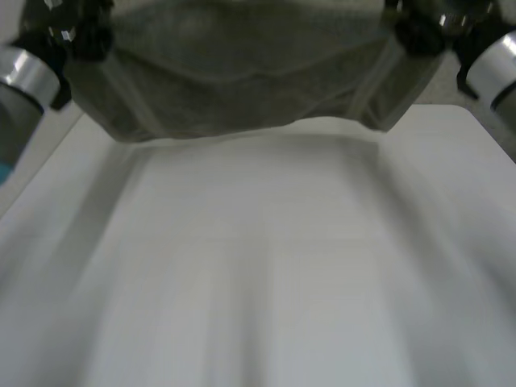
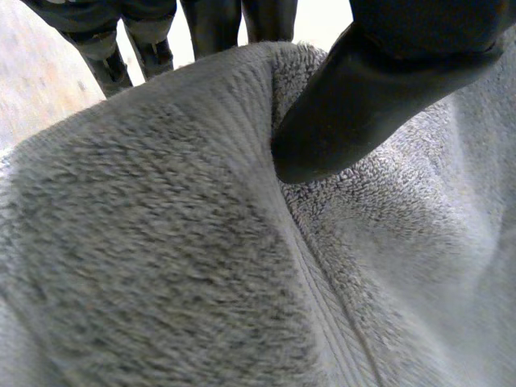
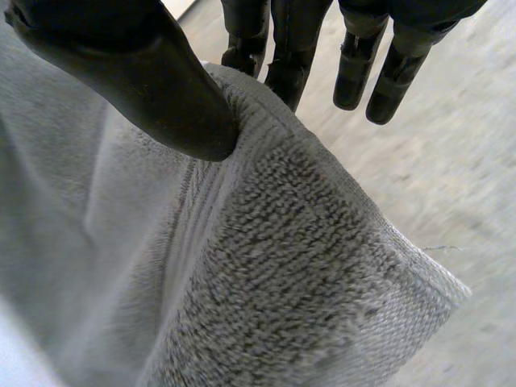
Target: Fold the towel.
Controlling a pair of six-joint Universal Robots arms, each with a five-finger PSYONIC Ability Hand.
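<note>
The left hand (image 2: 379,97) is pinching the grey towel (image 2: 161,266): its thumb is pressing on the towel's woven band, and its fingers (image 2: 211,24) are reaching behind the towel's edge.

White table (image 1: 266,274), smooth top w/ rounded far corner, speckled grey floor (image 3: 459,161) beyond its edge

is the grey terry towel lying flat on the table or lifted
Lifted: the grey terry towel hangs between left hand and right hand, each pinching an edge.
</note>
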